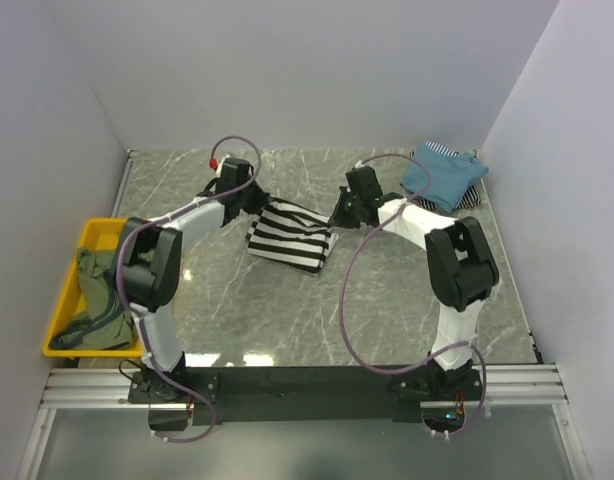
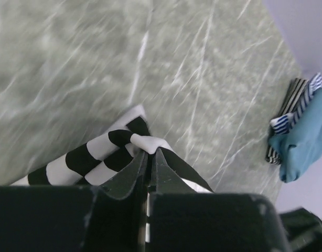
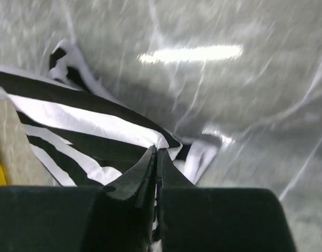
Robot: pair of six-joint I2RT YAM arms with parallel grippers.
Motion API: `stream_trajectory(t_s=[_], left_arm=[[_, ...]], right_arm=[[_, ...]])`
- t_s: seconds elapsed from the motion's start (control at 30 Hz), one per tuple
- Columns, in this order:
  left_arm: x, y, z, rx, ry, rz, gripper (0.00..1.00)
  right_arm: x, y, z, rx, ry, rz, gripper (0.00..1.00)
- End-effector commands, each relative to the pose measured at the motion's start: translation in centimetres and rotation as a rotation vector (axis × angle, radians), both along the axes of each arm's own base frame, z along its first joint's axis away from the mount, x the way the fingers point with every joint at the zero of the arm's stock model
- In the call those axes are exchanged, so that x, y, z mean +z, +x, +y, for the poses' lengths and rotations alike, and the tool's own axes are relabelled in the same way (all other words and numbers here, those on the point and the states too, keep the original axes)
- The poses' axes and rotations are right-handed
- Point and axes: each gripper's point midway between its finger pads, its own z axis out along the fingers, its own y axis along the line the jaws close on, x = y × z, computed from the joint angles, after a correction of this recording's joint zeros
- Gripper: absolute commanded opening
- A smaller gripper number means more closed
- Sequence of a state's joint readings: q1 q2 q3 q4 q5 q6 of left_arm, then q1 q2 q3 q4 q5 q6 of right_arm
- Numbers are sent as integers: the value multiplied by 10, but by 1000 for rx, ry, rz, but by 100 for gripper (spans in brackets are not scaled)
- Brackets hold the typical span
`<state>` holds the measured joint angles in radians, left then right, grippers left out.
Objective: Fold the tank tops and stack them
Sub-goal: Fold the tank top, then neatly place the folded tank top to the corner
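You are in the middle of the fold on the bold black-and-white striped cotton tank top (image 1: 292, 238), which lies bunched near the centre of the grey marble-patterned table (image 1: 407, 320), one edge raised off the surface. Your left gripper (image 2: 150, 153) is clamped tight on a striped corner at about 11 o'clock of the garment. Your right gripper (image 3: 156, 153) pinches the matching corner at about 2 o'clock, with cloth visibly caught between the jaws in both wrist views. The plain teal-blue tank top (image 1: 442, 180) sits folded at 2 o'clock on the table, on top of the thin navy-white pinstriped tank top (image 1: 437, 151). That pile looks like the stack you are building. The olive-green tank top (image 1: 99, 295) lies crumpled in the yellow plastic bin (image 1: 102, 233) at 9 o'clock, so by my reckoning two tops are done, one is in hand and one waits. The next move likely calls for carrying both held corners together toward 12 o'clock, level with each other, so the raised edge lands square on the far edge. Keep both pinches firm until the cloth lies flat, as uneven travel would skew the fold.
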<state>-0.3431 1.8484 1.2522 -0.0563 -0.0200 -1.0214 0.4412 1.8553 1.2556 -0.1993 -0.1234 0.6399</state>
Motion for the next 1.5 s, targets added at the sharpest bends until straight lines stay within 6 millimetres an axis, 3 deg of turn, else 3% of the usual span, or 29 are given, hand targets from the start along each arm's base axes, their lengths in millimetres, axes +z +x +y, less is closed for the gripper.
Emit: stream_trajectory(t_s=[0.0, 0.03, 0.13, 0.17, 0.23, 0.27, 0.3, 0.37, 0.4, 0.47, 0.5, 0.53, 0.6, 0.63, 0.7, 0.8, 0.83, 0.87, 0.9, 1.03, 1.1, 1.27, 1.33, 1.47], left_arm=[[26, 34, -19, -104, -101, -115, 8], [25, 38, -23, -121, -120, -129, 16], [30, 45, -36, -196, -166, -166, 34], [35, 46, -37, -205, -172, -187, 37], [51, 46, -37, -209, -171, -224, 53], [54, 45, -33, -200, -162, -227, 54], [69, 42, -30, -190, -154, -254, 54], [65, 37, -10, -99, -97, -220, 54], [78, 33, -1, -58, -84, -231, 53], [58, 17, 19, 33, -14, -135, 47], [64, 7, 16, 33, -4, -134, 45], [52, -3, 16, 34, 15, -107, 44], [45, -17, 10, 41, 37, -92, 43], [29, -26, 11, 42, 47, -59, 43], [21, -29, 2, 16, -3, -56, 43], [7, -20, -9, -59, 9, -39, 41], [7, -14, -15, -88, 10, -43, 39], [21, -1, -23, -111, 0, -78, 38], [6, 4, -27, -135, 13, -56, 38], [6, 30, -38, -152, 9, -68, 36], [-12, 39, -37, -153, 13, -43, 36], [-27, 60, -40, -148, -26, -31, 37], [-24, 70, -39, -140, -30, -39, 38], [-40, 82, -38, -123, -24, -5, 38]], right_arm=[[15, 32, 1, 8, 36, -39, 7], [12, 38, -1, -2, 35, -37, 9], [18, 49, -13, -39, 29, -53, 33], [19, 49, -17, -49, 21, -53, 36], [32, 47, -26, -72, 16, -82, 43], [36, 47, -31, -89, 1, -96, 44], [40, 45, -34, -96, -4, -107, 45], [50, 37, -40, -109, -8, -126, 47], [52, 33, -40, -109, -5, -130, 48], [57, 17, -37, -97, 11, -143, 48], [57, 9, -33, -89, 14, -147, 48], [54, -6, -23, -62, 17, -143, 48], [56, -18, -6, -34, 48, -147, 47], [52, -23, 0, -22, 59, -135, 47], [52, -31, 21, 19, 76, -134, 46], [40, -41, 43, 72, 60, -112, 46], [28, -46, 46, 85, 59, -84, 45], [24, -48, 51, 92, 81, -76, 45], [17, -52, 54, 103, 90, -61, 44], [-25, -70, 48, 104, 76, 31, 43], [-39, -80, 43, 102, 66, 62, 42], [-62, -101, 30, 95, 42, 125, 42], [-69, -106, 26, 94, 30, 138, 42], [-72, -110, 24, 101, 24, 147, 42]])
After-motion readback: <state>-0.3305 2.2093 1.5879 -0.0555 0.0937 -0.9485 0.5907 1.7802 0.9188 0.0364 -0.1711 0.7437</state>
